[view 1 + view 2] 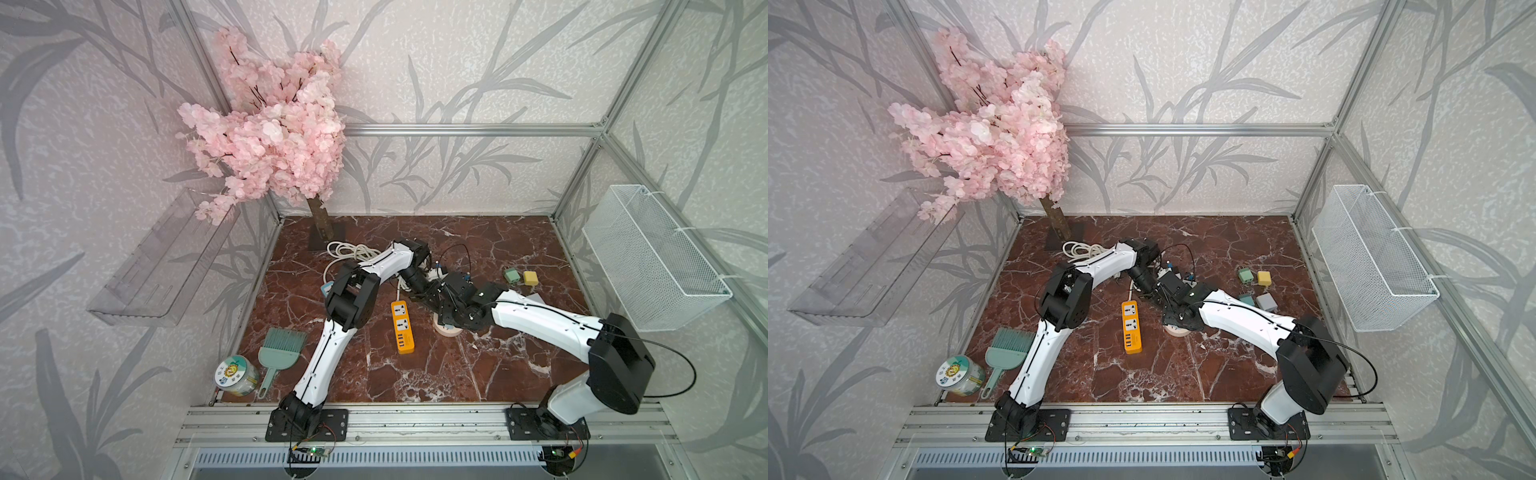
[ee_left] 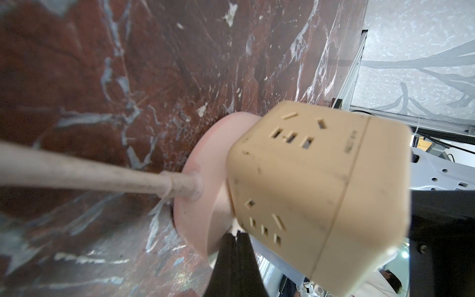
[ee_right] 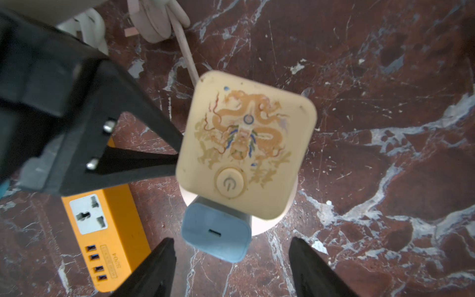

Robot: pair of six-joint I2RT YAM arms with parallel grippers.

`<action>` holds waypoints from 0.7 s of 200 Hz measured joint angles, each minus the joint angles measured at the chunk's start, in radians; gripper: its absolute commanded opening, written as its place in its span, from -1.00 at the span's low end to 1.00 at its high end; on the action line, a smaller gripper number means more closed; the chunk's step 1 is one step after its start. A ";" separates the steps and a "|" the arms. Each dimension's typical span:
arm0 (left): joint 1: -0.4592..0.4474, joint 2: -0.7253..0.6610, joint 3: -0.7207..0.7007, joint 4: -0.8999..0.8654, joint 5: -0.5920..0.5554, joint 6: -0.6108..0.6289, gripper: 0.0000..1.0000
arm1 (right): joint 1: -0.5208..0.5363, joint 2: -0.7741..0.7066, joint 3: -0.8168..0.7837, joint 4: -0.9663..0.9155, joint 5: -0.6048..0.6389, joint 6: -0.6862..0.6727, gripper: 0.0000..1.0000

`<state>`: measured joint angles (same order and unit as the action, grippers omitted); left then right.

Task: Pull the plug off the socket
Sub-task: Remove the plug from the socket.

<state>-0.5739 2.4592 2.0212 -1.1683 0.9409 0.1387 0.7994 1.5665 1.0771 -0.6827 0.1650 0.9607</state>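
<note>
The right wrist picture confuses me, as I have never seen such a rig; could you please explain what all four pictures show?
You see two white-and-black robot arms, the left arm and right arm, bolted at the front of a red marble table. The two wide pictures come from the twin eyes of one camera overhead; the other two come from cameras on the wrists. On the table stand a cream cube socket with a small blue plug in its side, an orange power strip, a teal brush and a round jar. The left tool is shut, its tip against the cube's side. The right tool is open, a finger on either side of the plug, holding nothing.
</note>
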 measured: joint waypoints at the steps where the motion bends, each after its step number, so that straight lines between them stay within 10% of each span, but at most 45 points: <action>1: 0.000 0.000 0.000 0.000 0.000 0.000 -1.00 | 0.000 0.003 0.001 0.000 0.000 0.001 0.45; 140: 0.000 0.002 0.002 -0.003 0.003 0.000 -1.00 | 0.000 0.090 0.024 0.048 0.019 0.054 0.22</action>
<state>-0.5739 2.4607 2.0235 -1.1713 0.9440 0.1387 0.7998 1.6569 1.1007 -0.6342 0.1841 1.0145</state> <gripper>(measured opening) 0.046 0.625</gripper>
